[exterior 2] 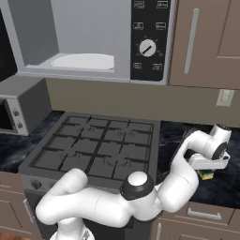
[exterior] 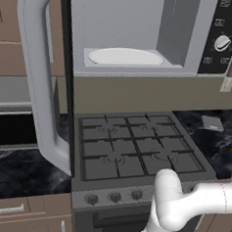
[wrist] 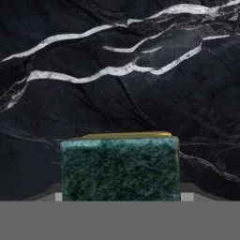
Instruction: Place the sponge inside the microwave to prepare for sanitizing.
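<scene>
The sponge (wrist: pixel 120 168), dark green scrub face with a yellow layer behind, lies on the black marble counter (wrist: pixel 117 93) right of the stove. My gripper (wrist: pixel 122 197) reaches down over it, and its two fingertips press against the sponge's left and right sides. From the right base view the hand (exterior 2: pixel 208 157) hangs low over the counter, with a bit of the sponge (exterior 2: pixel 206 176) showing under it. The microwave (exterior: pixel 143 31) sits above the stove with its door (exterior: pixel 37 73) swung wide open to the left. Its white turntable (exterior: pixel 124 56) is bare.
A gas stove (exterior: pixel 135 149) with grey grates lies below the microwave. A small silver toaster oven (exterior 2: pixel 14 112) stands on the left counter. A flat grey object (exterior: pixel 213 123) rests on the right counter near the wall. Wooden cabinets (exterior 2: pixel 206 42) flank the microwave.
</scene>
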Motion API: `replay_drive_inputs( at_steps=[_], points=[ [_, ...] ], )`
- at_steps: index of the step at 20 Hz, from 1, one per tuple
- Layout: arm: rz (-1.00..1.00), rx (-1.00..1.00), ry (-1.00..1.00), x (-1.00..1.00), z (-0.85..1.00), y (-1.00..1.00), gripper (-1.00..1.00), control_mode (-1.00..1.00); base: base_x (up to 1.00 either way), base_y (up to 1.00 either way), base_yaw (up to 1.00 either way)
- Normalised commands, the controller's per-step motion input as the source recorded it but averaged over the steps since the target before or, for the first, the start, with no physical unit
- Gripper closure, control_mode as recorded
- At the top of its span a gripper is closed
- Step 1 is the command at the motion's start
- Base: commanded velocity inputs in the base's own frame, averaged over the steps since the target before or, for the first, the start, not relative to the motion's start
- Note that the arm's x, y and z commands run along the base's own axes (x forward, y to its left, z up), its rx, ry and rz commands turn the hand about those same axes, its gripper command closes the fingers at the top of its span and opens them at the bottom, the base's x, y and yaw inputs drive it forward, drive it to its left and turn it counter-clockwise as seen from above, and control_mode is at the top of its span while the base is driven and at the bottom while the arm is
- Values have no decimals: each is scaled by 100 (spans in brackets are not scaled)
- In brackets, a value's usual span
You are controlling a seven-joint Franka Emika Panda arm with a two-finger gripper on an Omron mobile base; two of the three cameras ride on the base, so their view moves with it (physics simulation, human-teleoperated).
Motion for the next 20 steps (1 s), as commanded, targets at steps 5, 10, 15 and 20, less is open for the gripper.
replay_drive_inputs(
  at_steps=[5, 10, 15, 20],
  points=[
    [0, 0, 0, 0, 0, 0, 100, -100, 0, 0, 0],
    [-5, -2, -7, -9, 36, 0, 100, -100, 0, 0, 0],
    [-1, -14, -15, -68, 67, 28, 100, -100, 0, 0, 0],
    [0, -22, -12, -99, 57, 60, 100, -100, 0, 0, 0]
  ],
)
